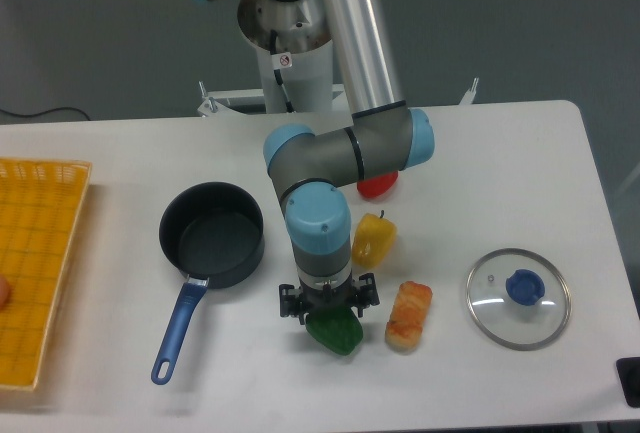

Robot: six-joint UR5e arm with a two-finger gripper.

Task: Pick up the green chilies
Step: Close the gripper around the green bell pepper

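Note:
The green chilies are a glossy dark-green bell pepper (336, 333) lying on the white table near its front edge. My gripper (328, 313) points straight down right over it, and its body hides the pepper's top. The fingers are in view just over the pepper, and they are open, not closed on it. The yellow pepper (373, 238) sits just behind and to the right of the gripper. The red pepper (377, 188) is mostly hidden behind my forearm.
A dark pot with a blue handle (211, 233) stands to the left. An orange pastry-like food piece (409, 315) lies right of the green pepper. A glass lid with a blue knob (518, 298) is at the right. A yellow basket (35, 263) is at the far left.

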